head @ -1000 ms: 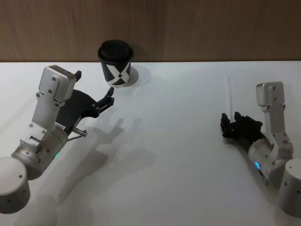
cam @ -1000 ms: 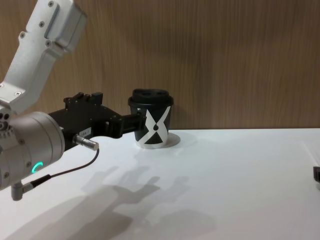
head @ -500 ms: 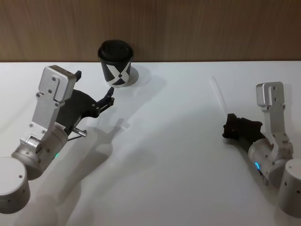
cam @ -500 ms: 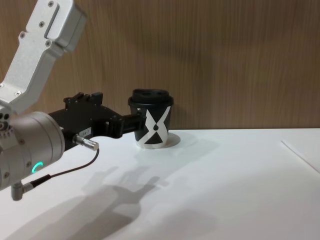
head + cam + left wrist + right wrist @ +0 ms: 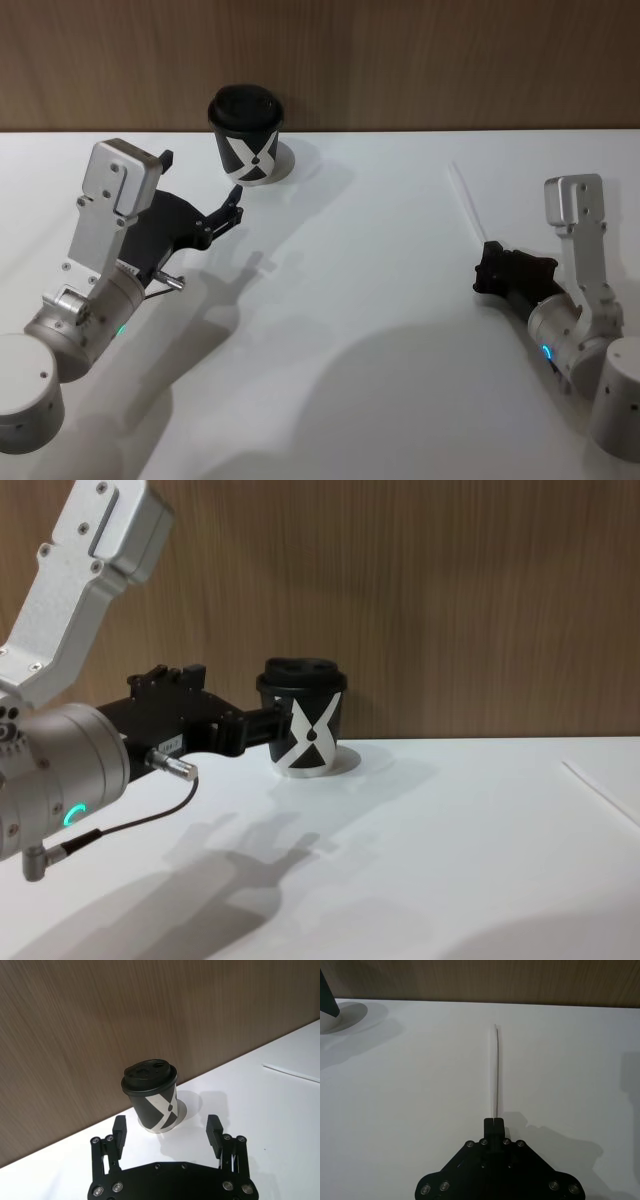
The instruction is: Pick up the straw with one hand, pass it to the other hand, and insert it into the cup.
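The right end effector (image 5: 487, 268) sits low over the white tabletop (image 5: 360, 300) at about 3 o'clock in the head view. Its two fingers are pressed together with one end of the straw (image 5: 467, 205) pinched between them. From that grip the straw runs straight out toward 11 o'clock, thin and white against the tabletop; the right wrist view shows it leaving the closed fingertips (image 5: 494, 1122) in a nearly straight line with a slight bend near its far tip. Whether that tip rests on the tabletop or is just above it cannot be told. The cup (image 5: 248, 135) stands upright at about 11 o'clock, at the far edge of the tabletop against the wood-panelled wall (image 5: 420, 60), lid on, well apart from the straw. The left end effector (image 5: 202, 182) hangs at about 9 o'clock with its fingers spread wide and nothing between them. One fingertip is near the cup's 7 o'clock side without touching it. A thin black cable (image 5: 120, 825) with a silver plug loops from the left wrist.
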